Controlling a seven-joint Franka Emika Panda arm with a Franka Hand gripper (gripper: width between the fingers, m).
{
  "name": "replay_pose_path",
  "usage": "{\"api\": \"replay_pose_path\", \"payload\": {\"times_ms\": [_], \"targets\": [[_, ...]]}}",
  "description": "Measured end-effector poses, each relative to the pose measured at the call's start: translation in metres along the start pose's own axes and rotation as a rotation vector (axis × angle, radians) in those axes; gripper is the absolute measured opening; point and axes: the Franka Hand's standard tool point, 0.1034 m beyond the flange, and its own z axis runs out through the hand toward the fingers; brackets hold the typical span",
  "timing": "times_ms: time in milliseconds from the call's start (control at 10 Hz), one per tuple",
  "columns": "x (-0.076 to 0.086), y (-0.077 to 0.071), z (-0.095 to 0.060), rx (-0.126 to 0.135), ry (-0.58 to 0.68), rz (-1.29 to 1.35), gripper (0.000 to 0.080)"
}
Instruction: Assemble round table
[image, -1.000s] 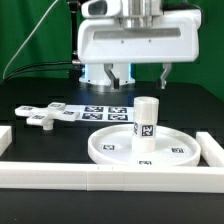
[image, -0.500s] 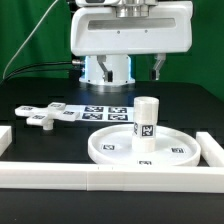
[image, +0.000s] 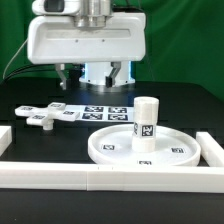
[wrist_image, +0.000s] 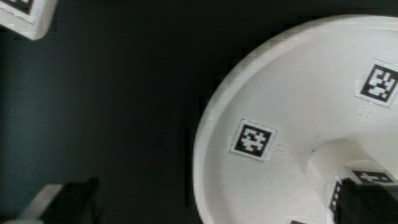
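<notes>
The large round disc lies flat at the front right of the exterior view. The short thick leg stands upright on it. The cross-shaped foot piece stands on its short stub on the table at the left. My gripper hangs high behind them, open and empty, well apart from all parts. In the wrist view the disc fills one side with two tags showing. The gripper is open there, with a dark finger at the frame's edge.
The marker board lies flat between the foot piece and the disc. Long white bars edge the work area at the front, left and right. A green curtain hangs behind.
My gripper has moved steadily toward the exterior view's left, staying high and open. The disc, leg and foot piece have not moved.
</notes>
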Motion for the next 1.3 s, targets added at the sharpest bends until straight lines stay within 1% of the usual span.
{"api": "replay_pose_path", "payload": {"times_ms": [400,500,600,700,800,900,1100,1200,1300], "targets": [[-0.002,0.001,0.002,0.000,-0.002,-0.013,0.0649],[-0.015,0.011,0.008,-0.017,0.012,-0.065,0.0649],[-0.037,0.021,0.017,-0.023,0.009,-0.099,0.0649],[-0.052,0.030,0.022,-0.024,0.000,-0.116,0.0649],[-0.059,0.040,0.024,-0.021,-0.005,-0.134,0.0649],[-0.060,0.044,0.025,-0.022,-0.006,-0.131,0.0649],[-0.060,0.042,0.026,-0.021,-0.008,-0.135,0.0649],[-0.061,0.045,0.027,-0.023,-0.009,-0.166,0.0649],[-0.068,0.056,0.035,-0.032,-0.010,-0.235,0.0649]]}}
